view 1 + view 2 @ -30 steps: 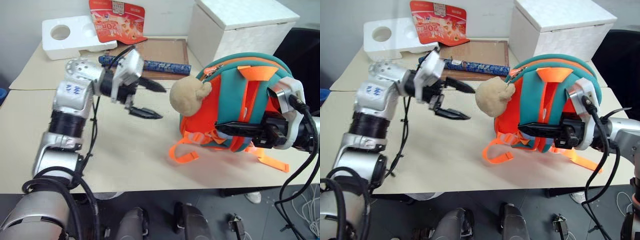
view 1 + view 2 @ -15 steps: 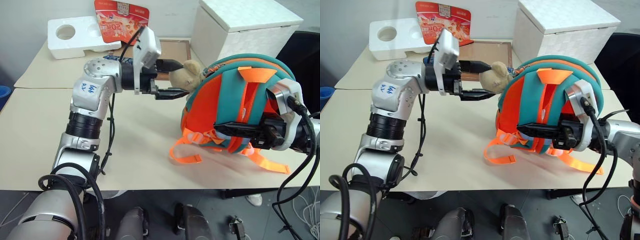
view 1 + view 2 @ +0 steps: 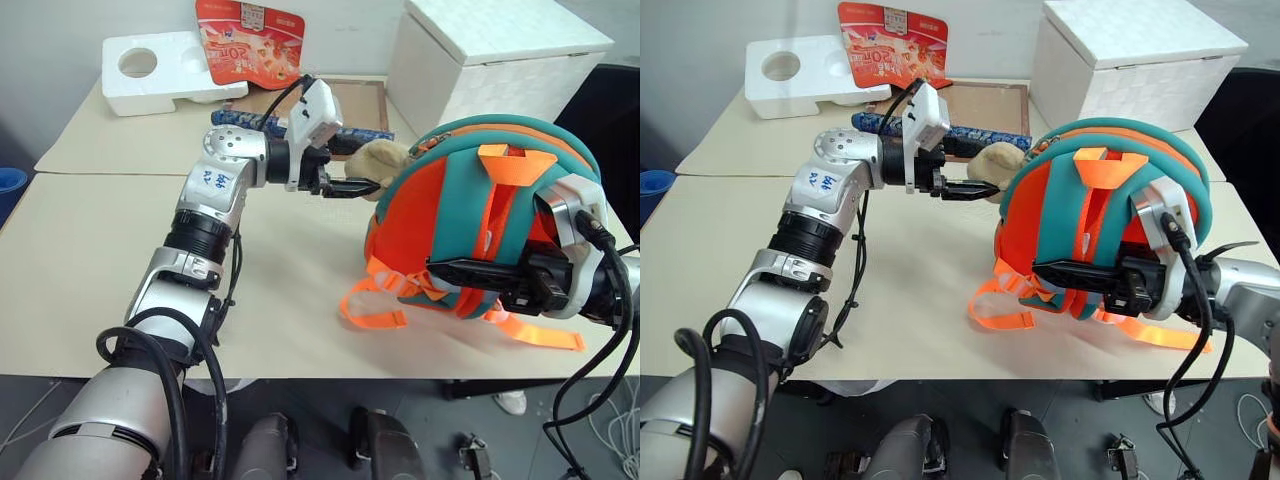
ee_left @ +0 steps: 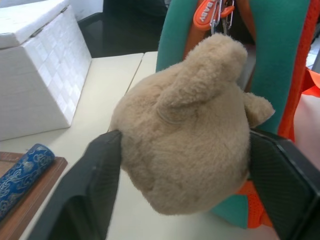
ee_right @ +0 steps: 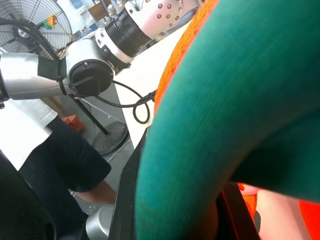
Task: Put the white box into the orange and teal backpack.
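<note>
The orange and teal backpack [image 3: 450,200] stands upright at the right of the table, its straps facing me. A tan plush toy [image 4: 185,125] hangs from its upper left side. My left gripper [image 3: 358,172] reaches in from the left, level, and is closing on the plush toy, one finger [image 4: 95,175] on each side. My right gripper [image 3: 450,270] lies across the backpack's strap side, shut on a teal strap [image 5: 240,100]. The white box is in view.
A big cubic white styrofoam box [image 3: 490,50] stands behind the backpack. At the back lie a white foam block with round holes [image 3: 160,70], a red snack bag [image 3: 250,40], a blue patterned roll [image 3: 365,132] and a wooden frame [image 3: 350,100]. A person [image 5: 30,150] stands near a fan [image 5: 35,20].
My left gripper has swung right across the table to the plush toy and is closing around it. The right gripper has kept its hold on the backpack.
</note>
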